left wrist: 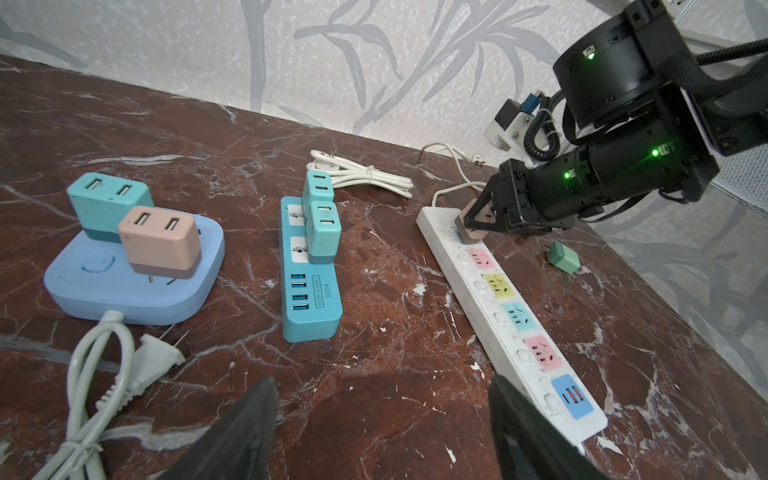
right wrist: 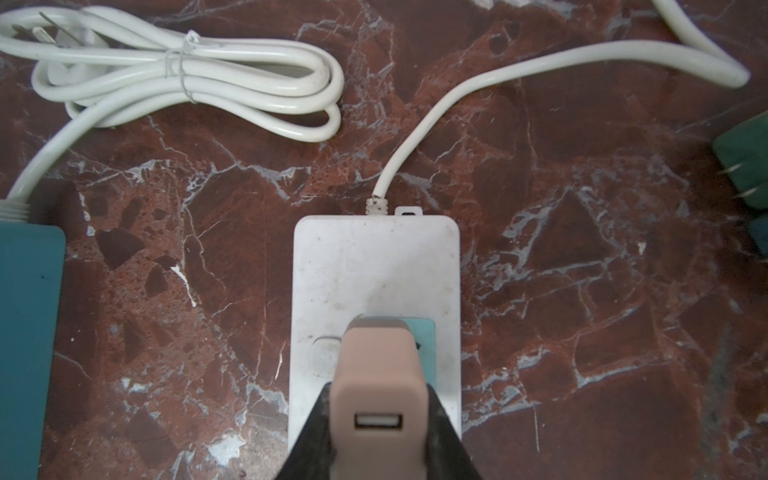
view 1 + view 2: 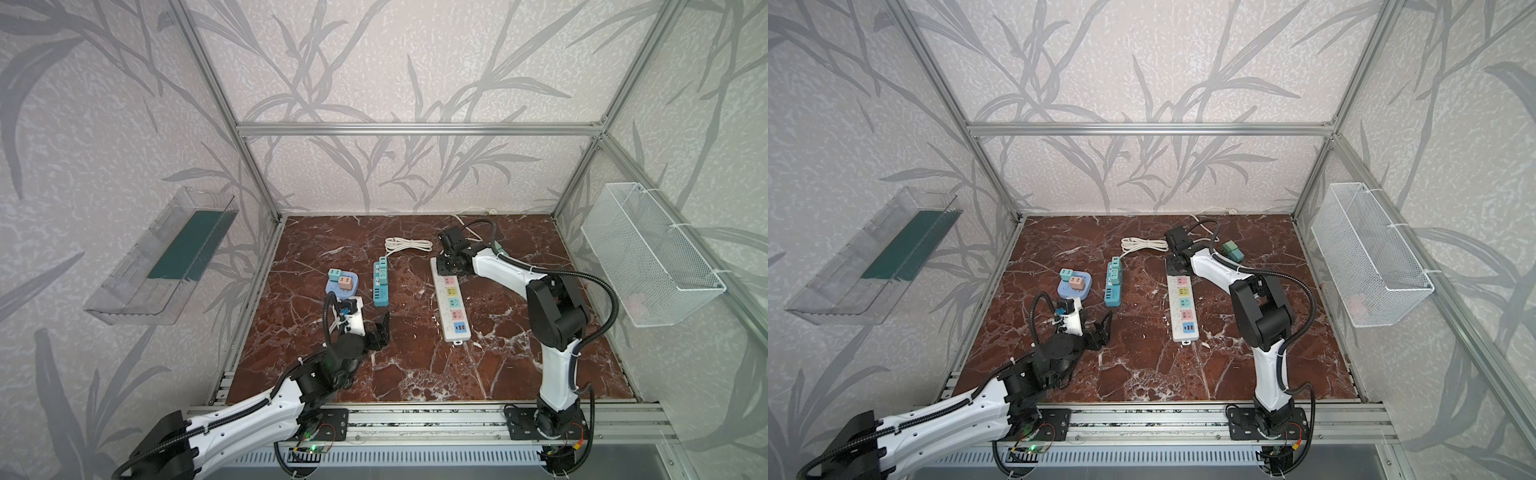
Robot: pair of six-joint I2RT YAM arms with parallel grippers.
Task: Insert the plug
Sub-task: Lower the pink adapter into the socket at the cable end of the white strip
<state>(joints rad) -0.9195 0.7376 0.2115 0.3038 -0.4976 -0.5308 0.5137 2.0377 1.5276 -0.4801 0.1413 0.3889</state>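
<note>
Where the pink plug (image 2: 380, 386) is sitting: over the teal socket (image 2: 423, 330) at the cord end of the white power strip (image 2: 374, 266), touching it; prongs hidden.
Right gripper (image 1: 478, 216): clamping the plug's sides.
Left gripper (image 1: 378, 415): hanging spread and empty over the marble table (image 1: 395, 332), near the teal strip (image 1: 311, 299).
Green plug (image 1: 563, 257): lying loose beside the white strip.

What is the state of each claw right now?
The left claw is open and holds nothing.
The right claw is closed on the pink plug.
</note>
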